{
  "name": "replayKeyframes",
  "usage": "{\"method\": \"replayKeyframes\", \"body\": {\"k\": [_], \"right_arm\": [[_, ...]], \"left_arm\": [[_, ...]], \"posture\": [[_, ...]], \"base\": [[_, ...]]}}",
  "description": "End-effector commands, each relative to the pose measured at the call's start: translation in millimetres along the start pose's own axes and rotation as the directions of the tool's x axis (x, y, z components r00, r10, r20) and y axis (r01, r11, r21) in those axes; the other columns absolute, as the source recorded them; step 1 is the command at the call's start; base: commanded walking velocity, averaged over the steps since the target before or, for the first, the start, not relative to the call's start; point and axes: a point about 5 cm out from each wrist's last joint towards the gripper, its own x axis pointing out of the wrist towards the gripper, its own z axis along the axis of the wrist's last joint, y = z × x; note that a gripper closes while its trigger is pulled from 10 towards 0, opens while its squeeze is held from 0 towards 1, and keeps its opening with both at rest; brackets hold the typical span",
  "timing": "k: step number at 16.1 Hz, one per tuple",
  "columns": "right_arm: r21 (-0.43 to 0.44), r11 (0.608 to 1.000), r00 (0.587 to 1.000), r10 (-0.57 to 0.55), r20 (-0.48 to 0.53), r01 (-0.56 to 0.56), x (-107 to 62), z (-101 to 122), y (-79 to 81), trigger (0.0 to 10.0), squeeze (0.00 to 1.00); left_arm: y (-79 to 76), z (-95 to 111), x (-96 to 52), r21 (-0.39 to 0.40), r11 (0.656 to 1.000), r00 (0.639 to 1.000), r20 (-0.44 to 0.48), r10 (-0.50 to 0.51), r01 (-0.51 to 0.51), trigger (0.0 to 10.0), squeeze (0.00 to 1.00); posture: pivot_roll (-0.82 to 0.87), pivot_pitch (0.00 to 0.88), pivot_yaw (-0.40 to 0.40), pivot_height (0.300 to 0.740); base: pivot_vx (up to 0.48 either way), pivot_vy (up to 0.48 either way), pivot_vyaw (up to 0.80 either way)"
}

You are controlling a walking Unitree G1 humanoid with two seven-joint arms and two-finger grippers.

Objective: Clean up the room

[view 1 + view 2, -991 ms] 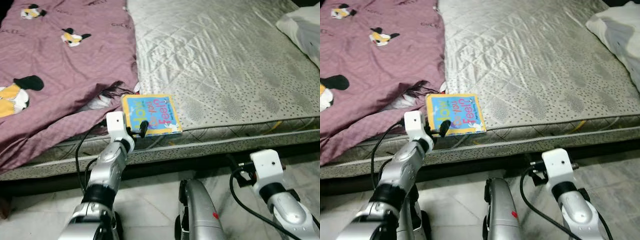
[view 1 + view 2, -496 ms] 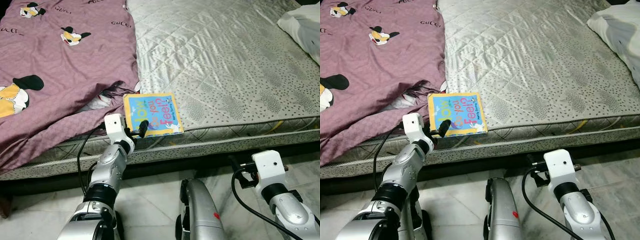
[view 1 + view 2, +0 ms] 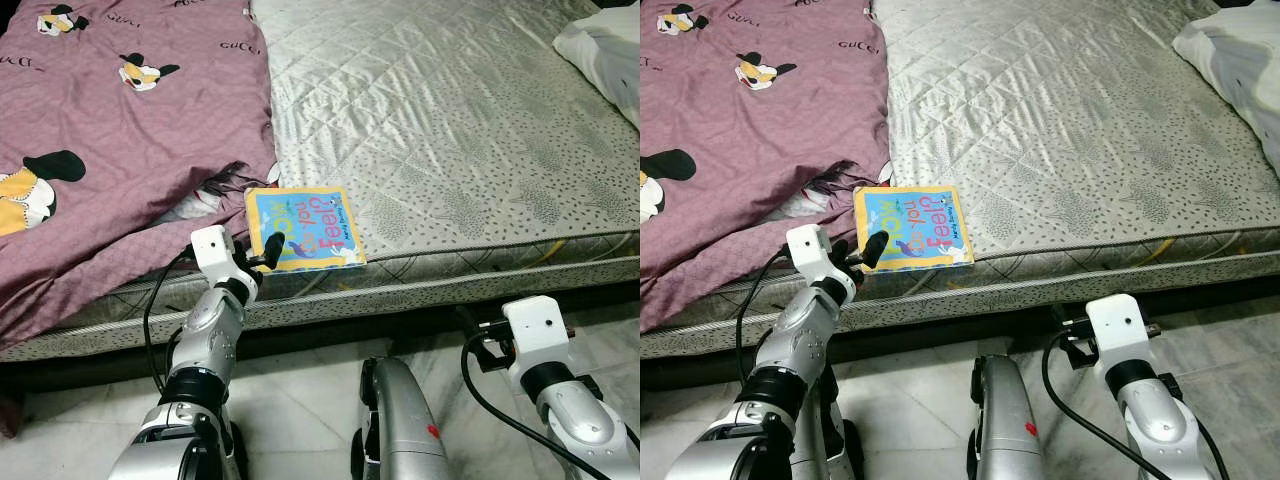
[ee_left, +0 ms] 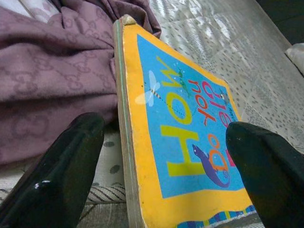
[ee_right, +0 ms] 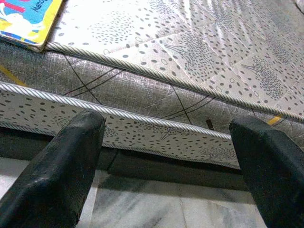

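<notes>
A children's board book point(image 3: 303, 228) with a yellow border and blue cover lies flat on the grey mattress point(image 3: 450, 130), near its front edge. Its left side sits against the purple blanket point(image 3: 120, 130). My left gripper point(image 3: 262, 252) is open at the book's front left corner. In the left wrist view one finger point(image 4: 61, 166) is on the blanket side and the other point(image 4: 266, 161) is over the cover, with the book point(image 4: 185, 142) between them. My right gripper point(image 5: 166, 147) is open, low by the mattress's side, holding nothing.
A white pillow point(image 3: 605, 50) lies at the far right of the bed. The blanket covers the bed's left part. Below the mattress edge are a dark gap and the pale marble floor point(image 3: 300, 410). My own silver leg point(image 3: 400, 420) stands in front.
My left arm has shifted left, and its fingers now straddle the book's left corner instead of its front edge. The book and right arm have not moved.
</notes>
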Motion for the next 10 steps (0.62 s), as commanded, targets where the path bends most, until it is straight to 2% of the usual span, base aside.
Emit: {"method": "replayKeyframes", "body": {"k": [1,5,10], "right_arm": [[0.005,1.0,1.0,-0.005,-0.011,0.005,-1.5,-2.0,1.0,10.0,0.0],[0.008,1.0,1.0,-0.002,-0.006,0.002,0.8,-0.9,2.3,10.0,0.0],[0.001,1.0,1.0,-0.002,-0.014,0.002,0.8,-3.9,0.7,10.0,0.0]], "left_arm": [[1.7,-2.4,-2.6,-0.008,1.0,1.0,0.007,0.002,-0.001,10.0,0.0],[-2.0,-2.7,-0.5,-0.011,1.0,1.0,0.003,-0.01,0.01,10.0,0.0],[-1.9,-7.5,-2.8,-0.005,0.999,0.999,0.005,0.032,-0.032,10.0,0.0]], "posture": [[-0.24,0.233,-0.044,0.555],[-0.24,0.232,-0.044,0.555],[-0.24,0.232,-0.043,0.555]], "base": [[0.371,0.0,0.0],[0.354,0.0,0.0],[0.0,0.0,0.0]]}}
